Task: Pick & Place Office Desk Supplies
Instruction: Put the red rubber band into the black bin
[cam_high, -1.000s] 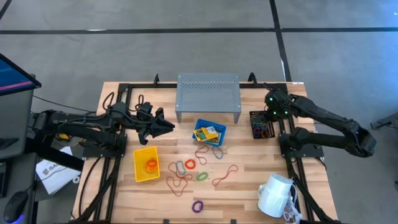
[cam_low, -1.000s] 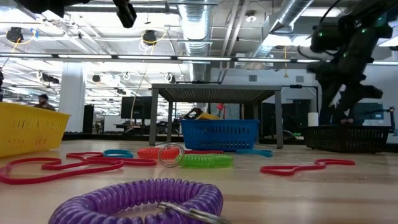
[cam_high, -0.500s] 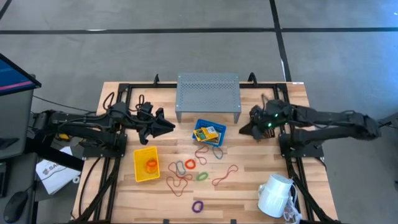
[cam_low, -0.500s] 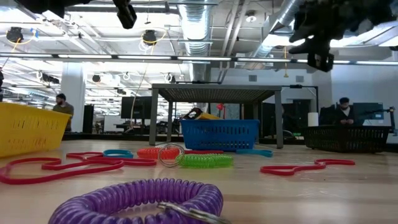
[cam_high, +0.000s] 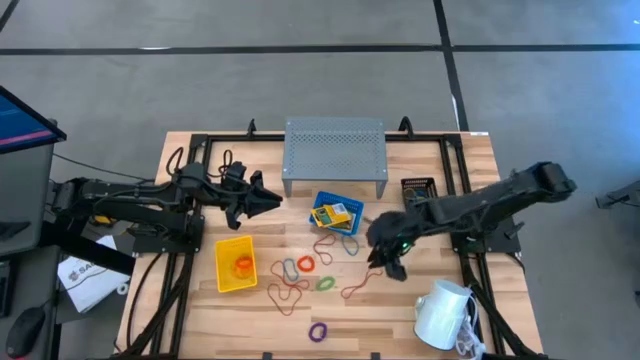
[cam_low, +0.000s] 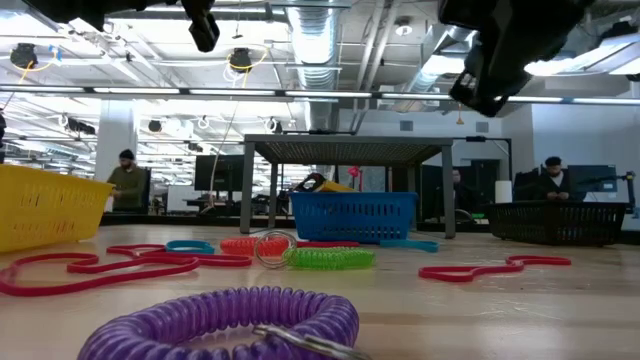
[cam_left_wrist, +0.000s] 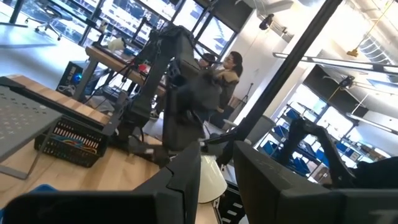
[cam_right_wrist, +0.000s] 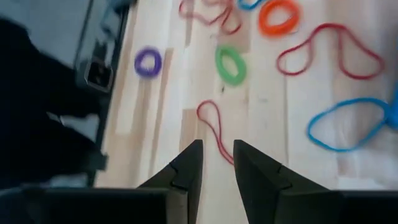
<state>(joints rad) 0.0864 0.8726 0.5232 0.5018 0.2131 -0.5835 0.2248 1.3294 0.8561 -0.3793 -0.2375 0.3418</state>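
Thin loops lie flat on the wooden table: a red loop (cam_high: 362, 283) (cam_right_wrist: 214, 127), green (cam_high: 325, 284), orange (cam_high: 306, 263), purple (cam_high: 318, 330), blue (cam_high: 348, 243) and a red tangle (cam_high: 287, 295). The yellow bin (cam_high: 236, 264) holds an orange loop. The blue bin (cam_high: 336, 213) holds yellow packets. The black mesh bin (cam_high: 418, 187) stands at the far right. My right gripper (cam_high: 386, 267) (cam_right_wrist: 217, 152) hangs above the red loop, slanting down, open by a narrow gap with nothing in it. My left gripper (cam_high: 272, 203) (cam_left_wrist: 217, 165) waits in the air left of the blue bin, also narrowly open.
A grey perforated riser (cam_high: 335, 150) stands at the table's far middle, behind the blue bin. A white mug (cam_high: 443, 312) sits at the near right corner, close to my right arm. People show in the room behind the table.
My right gripper has swung from above the black mesh bin toward the table's middle and near edge, rolling and tipping downward as it went; it now hangs over the red loop. The loops and bins have not moved.
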